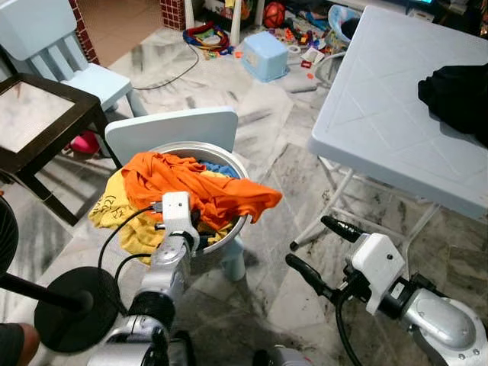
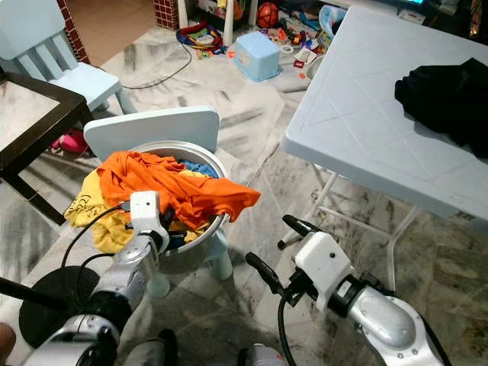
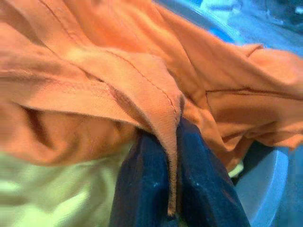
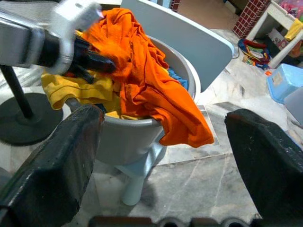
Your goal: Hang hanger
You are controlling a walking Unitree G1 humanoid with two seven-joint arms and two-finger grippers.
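Left gripper (image 3: 173,198) is pinched on a fold of the orange shirt (image 1: 200,185), both black fingers (image 3: 142,189) closed tight with a ridge of cloth squeezed between them; in the eye views its white wrist sits at the near rim of the basin (image 1: 229,156), fingers buried in the pile. Orange shirt lies on top of the laundry heap and spills over the basin's right rim, one sleeve hanging outside. Under it a yellow garment (image 1: 126,217) drapes over the left rim, a bit of blue cloth (image 1: 221,168) showing at the back. Basin sits on a small light-blue chair (image 1: 171,130), backrest behind it.

Right gripper (image 1: 316,252) hovers over the marble floor (image 1: 259,99) to the right of the chair, fingers spread wide, nothing between them, pointed at the basin.

No hanger can be made out in any view. Black round stand base (image 1: 72,309) with a pole sits on the floor near left. White folding table (image 1: 381,114) at right carries a black garment (image 1: 457,95) at its far edge. Dark wooden table (image 1: 38,122) at left, second light-blue chair (image 1: 53,46) behind it, blue bin (image 1: 264,55) and scattered toys at the back.
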